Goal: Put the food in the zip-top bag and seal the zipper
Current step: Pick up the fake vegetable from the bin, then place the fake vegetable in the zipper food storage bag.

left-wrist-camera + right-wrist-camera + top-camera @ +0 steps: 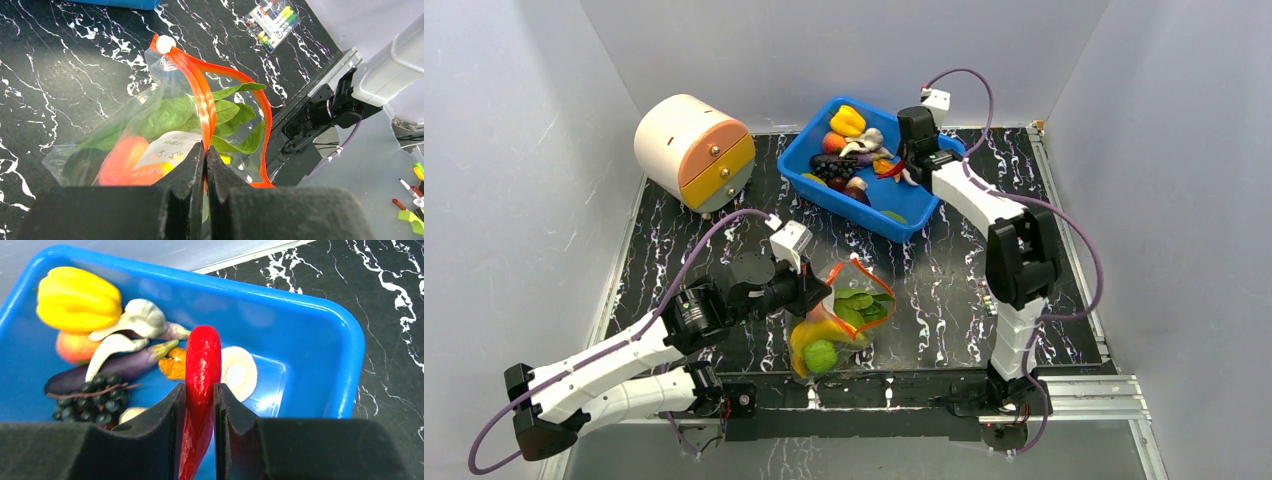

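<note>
The zip-top bag (842,322) lies on the near middle of the black marbled table (954,290), well apart from the blue bin (844,208) on the far side. Its mouth gapes towards the far right: the two runs of the orange-red zipper (205,105) bow away from each other, and the white slider (165,44) sits at the far end of the strip. Some food is already inside. Long green leaves (225,112) lie just under the mouth, a green lime (820,355) and something yellow, probably the banana (807,332), sit at the near end, and an orange-pink piece (125,155) shows through the plastic.

The left gripper (205,160) reaches in from the left, its jaws pressed together on the zipper at the bag's mouth edge, which looks meant to hold the mouth up. The right gripper (196,390) is over the bin, jaws clamped on the red chili (202,365), which stands between the pads above the other pieces.

So the filling looks partly done. The chili is picked but has yet to cross to the bag. A yellow pepper (77,297), garlic (142,317), black grapes (92,397) and an aubergine (125,367) lie in the bin, so several more trips seem likely. Sealing has not begun
</note>
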Action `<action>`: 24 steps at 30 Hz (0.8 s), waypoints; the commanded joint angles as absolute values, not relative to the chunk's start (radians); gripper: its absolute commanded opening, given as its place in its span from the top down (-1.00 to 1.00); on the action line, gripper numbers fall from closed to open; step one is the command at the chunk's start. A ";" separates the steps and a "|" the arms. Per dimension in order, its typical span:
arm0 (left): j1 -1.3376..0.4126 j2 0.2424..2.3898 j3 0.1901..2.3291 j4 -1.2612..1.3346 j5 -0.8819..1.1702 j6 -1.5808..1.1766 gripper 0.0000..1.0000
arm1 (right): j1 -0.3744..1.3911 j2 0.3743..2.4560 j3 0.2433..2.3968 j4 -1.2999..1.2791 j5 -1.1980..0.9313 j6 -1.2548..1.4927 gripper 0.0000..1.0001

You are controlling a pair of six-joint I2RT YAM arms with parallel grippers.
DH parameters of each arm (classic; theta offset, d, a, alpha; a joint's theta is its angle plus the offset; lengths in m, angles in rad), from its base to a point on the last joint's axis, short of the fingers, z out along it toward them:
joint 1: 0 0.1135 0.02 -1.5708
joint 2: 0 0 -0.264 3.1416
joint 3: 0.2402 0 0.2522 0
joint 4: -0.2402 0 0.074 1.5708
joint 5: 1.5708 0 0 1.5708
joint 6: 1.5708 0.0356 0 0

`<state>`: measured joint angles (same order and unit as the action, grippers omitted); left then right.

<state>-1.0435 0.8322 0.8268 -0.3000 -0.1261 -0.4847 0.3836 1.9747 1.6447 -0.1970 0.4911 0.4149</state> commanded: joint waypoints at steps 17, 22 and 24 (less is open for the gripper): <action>-1.043 0.819 0.883 -0.292 -0.157 -0.528 1.00 | 0.491 1.288 1.203 -0.163 0.103 0.368 0.72; -1.043 0.821 0.886 -0.284 -0.152 -0.532 1.00 | 0.570 1.153 1.114 -0.168 0.067 0.363 0.71; -1.044 0.823 0.888 -0.282 -0.149 -0.535 1.00 | 0.594 1.115 1.095 -0.186 0.044 0.365 0.70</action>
<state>-1.0435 0.8322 0.8410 -0.2996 -0.1425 -0.5289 0.5541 1.1866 1.1191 -0.2005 0.0971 0.3721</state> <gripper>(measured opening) 0.010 0.216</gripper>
